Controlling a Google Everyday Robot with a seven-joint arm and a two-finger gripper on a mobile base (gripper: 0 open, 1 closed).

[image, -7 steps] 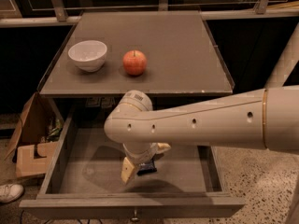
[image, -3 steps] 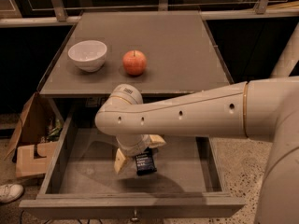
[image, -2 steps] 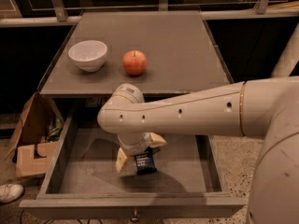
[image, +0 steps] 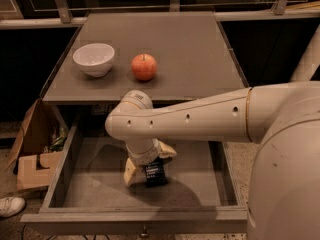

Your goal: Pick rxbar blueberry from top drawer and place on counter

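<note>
A robot's claw reaches down into the open top drawer and appears open around the rxbar blueberry. One pale finger sits clear of the bar's left edge and the other against its upper right. The dark wrapper faces the camera, its lower end at or just above the grey drawer floor near the middle. By the look of it the grasp and the lift are yet to come. The white arm comes in from the right and bends sharply downward just in front of the desk's near edge, a posture that lets the claw drop into the shallow box without striking its low walls. The desk, where the bar is to go, is a matte grey top directly above and beyond the drawer. A white bowl and a red-orange apple stand side by side on its left half, a little apart. Its right half is the likelier landing place, though the arm will need to clear the near edge on the way up. A small round knob shows below the drawer's front rim. To the left, on the floor, sit a torn cardboard box and a white shoe. A dark railed wall closes the far side of the dim room.
</note>
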